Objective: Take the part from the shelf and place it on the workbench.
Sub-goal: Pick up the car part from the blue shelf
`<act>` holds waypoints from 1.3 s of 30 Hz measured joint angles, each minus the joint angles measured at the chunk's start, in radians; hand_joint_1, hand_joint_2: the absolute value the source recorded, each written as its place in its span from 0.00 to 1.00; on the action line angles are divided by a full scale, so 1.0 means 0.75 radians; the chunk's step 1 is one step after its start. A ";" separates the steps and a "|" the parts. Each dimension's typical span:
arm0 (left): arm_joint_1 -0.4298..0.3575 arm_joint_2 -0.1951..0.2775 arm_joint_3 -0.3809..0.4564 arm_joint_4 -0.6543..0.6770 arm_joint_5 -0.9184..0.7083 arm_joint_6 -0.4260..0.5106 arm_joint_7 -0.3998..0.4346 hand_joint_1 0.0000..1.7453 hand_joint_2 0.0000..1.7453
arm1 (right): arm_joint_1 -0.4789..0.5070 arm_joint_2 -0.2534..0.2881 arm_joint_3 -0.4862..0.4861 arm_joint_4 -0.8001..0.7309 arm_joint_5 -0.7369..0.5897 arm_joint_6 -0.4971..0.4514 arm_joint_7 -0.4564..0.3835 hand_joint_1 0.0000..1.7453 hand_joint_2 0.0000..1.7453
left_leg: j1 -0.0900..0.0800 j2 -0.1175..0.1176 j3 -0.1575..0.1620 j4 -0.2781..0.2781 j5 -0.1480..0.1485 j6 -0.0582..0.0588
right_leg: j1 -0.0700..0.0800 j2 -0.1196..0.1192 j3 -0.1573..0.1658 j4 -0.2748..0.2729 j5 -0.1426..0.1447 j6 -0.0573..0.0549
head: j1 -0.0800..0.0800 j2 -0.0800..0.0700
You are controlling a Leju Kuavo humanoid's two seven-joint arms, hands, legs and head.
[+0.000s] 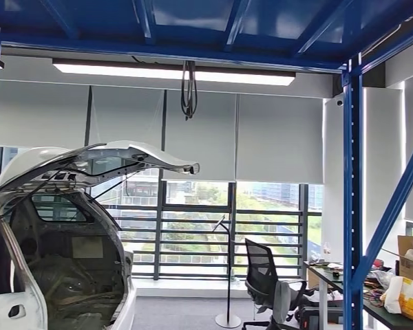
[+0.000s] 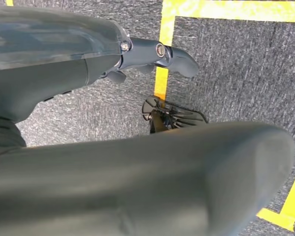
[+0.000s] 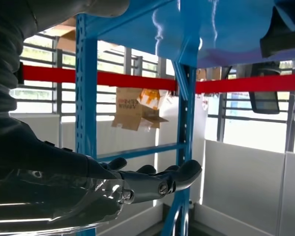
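Note:
The blue shelf frame [image 1: 352, 206] rises at the right of the head view, its roof beams overhead. In the right wrist view my right hand [image 3: 138, 184] stretches its fingers out flat with nothing in them, close to a blue shelf upright [image 3: 86, 98] and a red cross beam [image 3: 138, 81]. Behind that beam lies a cardboard box [image 3: 132, 108]. My left hand [image 2: 83, 64] hangs over grey carpet, fingers straight and holding nothing. I cannot pick out which object is the part.
A white car [image 1: 64, 240] with its hatch raised stands at the left. A black office chair [image 1: 264, 278], a lamp stand [image 1: 228, 275] and a cluttered desk [image 1: 339, 278] with a box [image 1: 412, 258] are at the right. Yellow floor tape [image 2: 162, 54] marks the carpet.

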 joint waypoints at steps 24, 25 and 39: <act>-0.008 0.027 0.004 0.000 -0.137 -0.022 -0.030 0.00 0.00 | -0.109 0.397 -0.622 0.297 -0.002 -0.064 -0.417 0.00 1.00 | 0.000 0.001 0.002 0.000 0.000 0.000 | 0.000 0.001 0.001 0.002 0.000 0.000 | 0.000 0.000; -0.008 0.028 0.004 0.000 -0.141 -0.022 -0.030 0.00 0.00 | -0.121 0.402 -0.637 0.309 -0.002 -0.063 -0.424 0.00 1.00 | 0.000 0.001 0.002 0.000 0.000 0.000 | 0.000 0.001 0.001 0.002 0.000 0.000 | 0.000 0.000; -0.015 0.038 0.004 0.000 -0.203 -0.025 -0.033 0.00 0.00 | -0.310 0.472 -0.719 0.543 -0.015 0.010 -0.531 0.00 1.00 | 0.000 0.001 0.003 0.000 0.001 0.000 | 0.000 0.001 0.001 0.004 0.000 0.000 | 0.000 0.000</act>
